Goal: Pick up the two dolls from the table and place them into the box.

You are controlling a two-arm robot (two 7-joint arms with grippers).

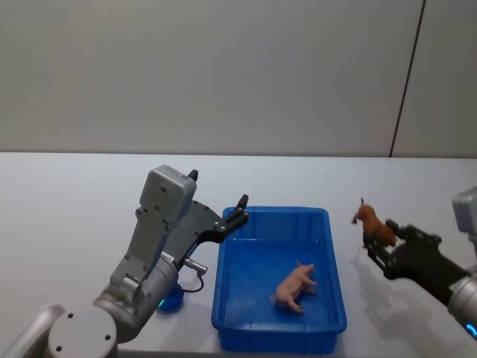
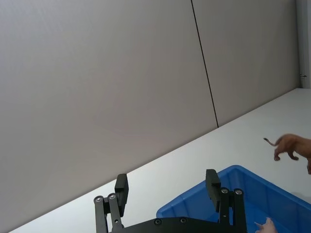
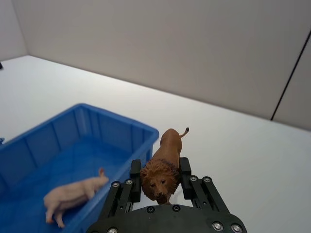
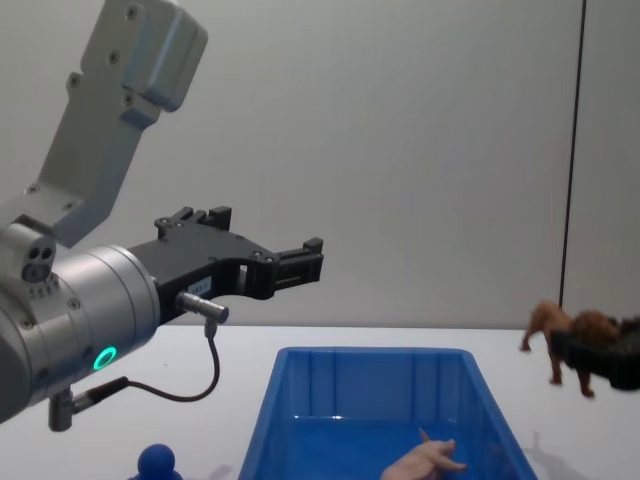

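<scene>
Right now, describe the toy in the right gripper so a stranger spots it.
Find the big blue bin. Just past its right wall, the right gripper holds a lion. It is brown and maned; the toy inside the bin is pale pink.

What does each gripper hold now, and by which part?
The right gripper holds the brown lion by its mane, at the head end; the left gripper is open and empty.
</scene>
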